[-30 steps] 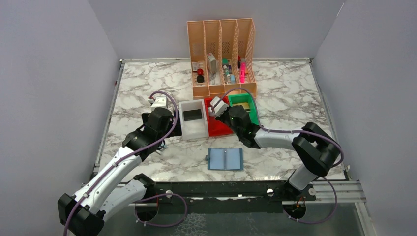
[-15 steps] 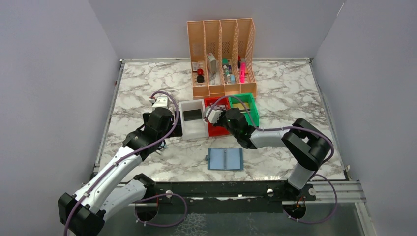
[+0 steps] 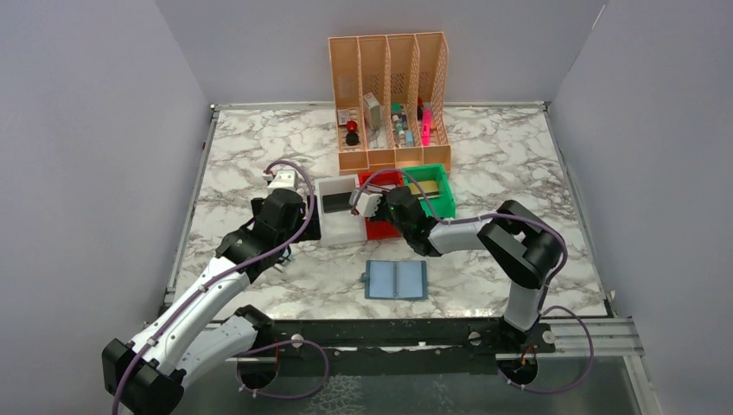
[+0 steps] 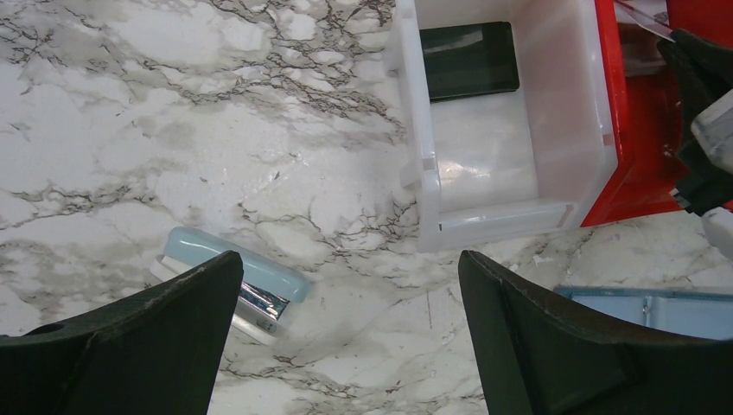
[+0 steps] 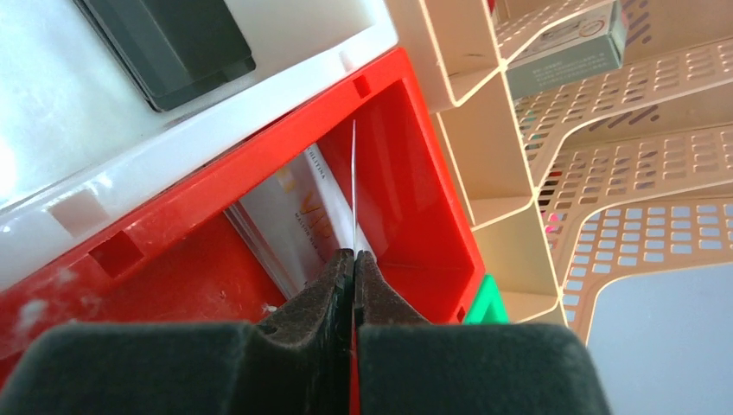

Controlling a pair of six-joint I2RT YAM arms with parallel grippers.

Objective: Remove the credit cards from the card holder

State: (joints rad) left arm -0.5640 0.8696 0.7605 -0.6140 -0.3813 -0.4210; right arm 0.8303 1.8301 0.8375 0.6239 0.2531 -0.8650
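The card holder point(image 3: 395, 279), a teal-blue wallet, lies open and flat on the marble near the front edge; its corner shows in the left wrist view point(image 4: 657, 307). My right gripper point(image 5: 353, 255) is shut on a credit card point(image 5: 353, 173), held edge-on above the red bin point(image 5: 406, 173). A second, pale credit card point(image 5: 298, 216) with gold print lies inside that bin. My left gripper point(image 4: 346, 328) hangs wide open over bare marble left of the white bin, holding nothing.
A white bin point(image 4: 519, 147) with a black flat object point(image 4: 469, 59) stands left of the red bin, a green bin point(image 3: 432, 186) on its right. The peach mesh organizer point(image 3: 389, 95) rises behind them. A light-blue stapler point(image 4: 251, 277) lies by my left finger.
The right arm has moved lower over the red bin with the card in its jaws. The left arm has not moved.
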